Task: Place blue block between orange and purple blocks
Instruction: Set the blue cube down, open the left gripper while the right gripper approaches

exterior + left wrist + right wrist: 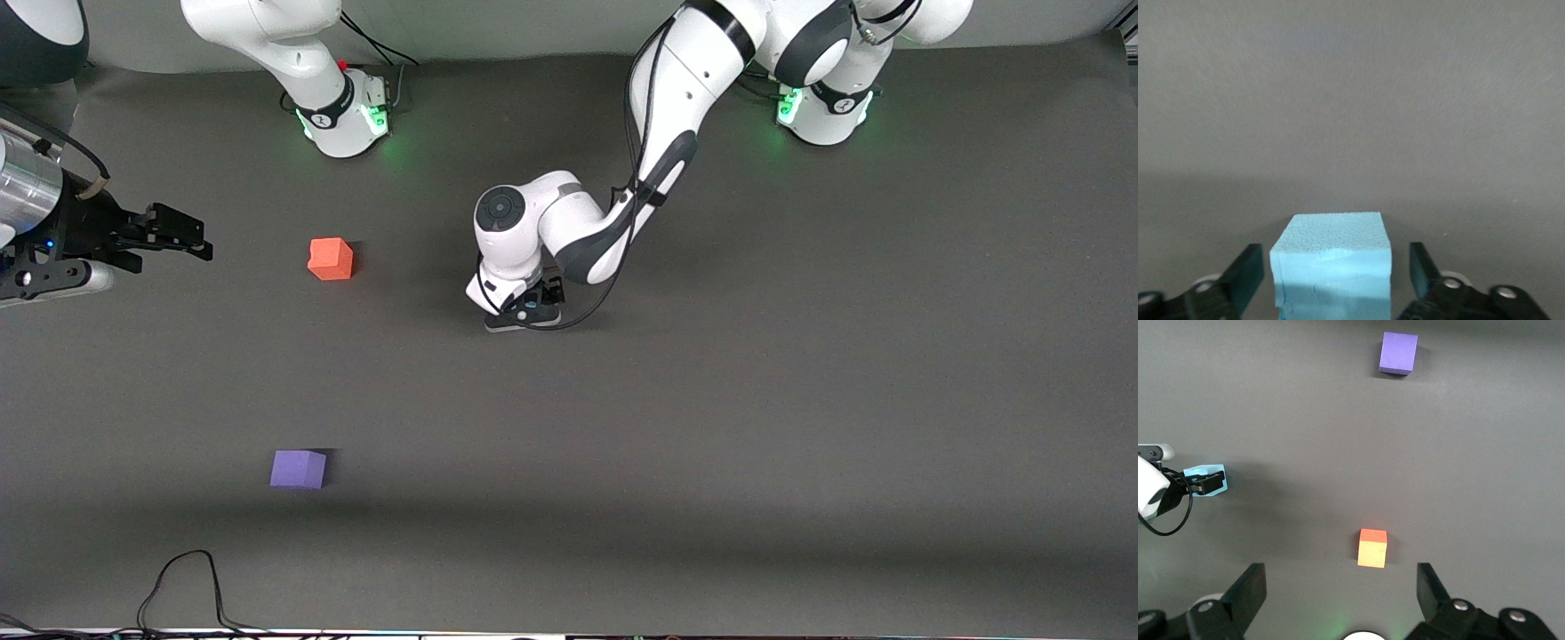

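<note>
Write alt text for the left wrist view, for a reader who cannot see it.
A light blue block sits on the dark grey table between the two open fingers of the left hand, with a gap showing on each side of it. Nothing else appears in this view.

Left arm: reaches from its base out over the tabletop's middle, wrist bent straight down.
Left hand [524, 313]: low at the tabletop, fingers [1245, 275] spread.
Right arm: waits.
Right hand [182, 236]: raised at its arm's end, fingers parted.
</note>
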Robot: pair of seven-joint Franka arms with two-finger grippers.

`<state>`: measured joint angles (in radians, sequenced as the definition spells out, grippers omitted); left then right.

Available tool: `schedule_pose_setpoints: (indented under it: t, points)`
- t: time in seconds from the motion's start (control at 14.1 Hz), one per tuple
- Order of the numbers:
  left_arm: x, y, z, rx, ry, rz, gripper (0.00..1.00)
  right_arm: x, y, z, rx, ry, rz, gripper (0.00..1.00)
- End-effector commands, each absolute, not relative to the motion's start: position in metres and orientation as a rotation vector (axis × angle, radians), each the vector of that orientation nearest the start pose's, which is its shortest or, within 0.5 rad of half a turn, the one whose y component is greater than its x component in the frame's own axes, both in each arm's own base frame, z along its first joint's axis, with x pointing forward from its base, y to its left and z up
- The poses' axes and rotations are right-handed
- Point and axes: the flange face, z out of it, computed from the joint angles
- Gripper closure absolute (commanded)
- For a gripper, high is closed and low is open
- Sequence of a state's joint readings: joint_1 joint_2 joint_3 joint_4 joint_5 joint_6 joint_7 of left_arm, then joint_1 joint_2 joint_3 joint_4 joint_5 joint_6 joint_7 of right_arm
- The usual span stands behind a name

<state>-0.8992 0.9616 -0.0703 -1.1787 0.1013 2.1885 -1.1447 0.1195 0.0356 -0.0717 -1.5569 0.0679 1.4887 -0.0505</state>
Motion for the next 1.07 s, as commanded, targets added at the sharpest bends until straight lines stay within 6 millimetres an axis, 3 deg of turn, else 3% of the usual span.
schedule_pose_setpoints:
  t: [0.0, 0.07, 0.21, 0.36, 0.5, 0.71, 0.78, 1.0]
  points:
    - [0.486, -0.591, 0.288, -3.144, -0.333, -0.088, 0.0, 0.556, 0.035, 0.606, -3.068, -0.168, 0.16, 0.0]
    - [0.494, -0.579, 0.32, -3.161, -0.356, -0.038, 0.0, 0.556, 0.035, 0.606, -3.066, -0.168, 0.162, 0.0]
    - [0.521, -0.535, 0.388, -3.207, -0.381, 0.068, 0.0, 0.555, 0.037, 0.606, -3.067, -0.166, 0.162, 0.0]
    - [0.533, -0.471, 0.442, -3.22, -0.375, 0.158, 0.0, 0.554, 0.041, 0.607, -3.067, -0.162, 0.168, 0.0]
    - [0.533, -0.39, 0.493, -3.218, -0.374, 0.172, 0.0, 0.551, 0.05, 0.61, -3.066, -0.151, 0.168, 0.0]
    - [0.53, -0.263, 0.548, -3.213, -0.308, 0.24, 0.0, 0.535, 0.118, 0.615, -3.086, -0.052, 0.19, 0.0]
    - [0.532, -0.221, 0.563, -3.208, -0.273, 0.275, 0.0, 0.527, 0.15, 0.617, -3.089, -0.01, 0.191, 0.0]
    - [0.533, -0.117, 0.588, -3.213, -0.194, 0.346, 0.0, 0.497, 0.235, 0.62, -3.084, 0.073, 0.2, 0.0]
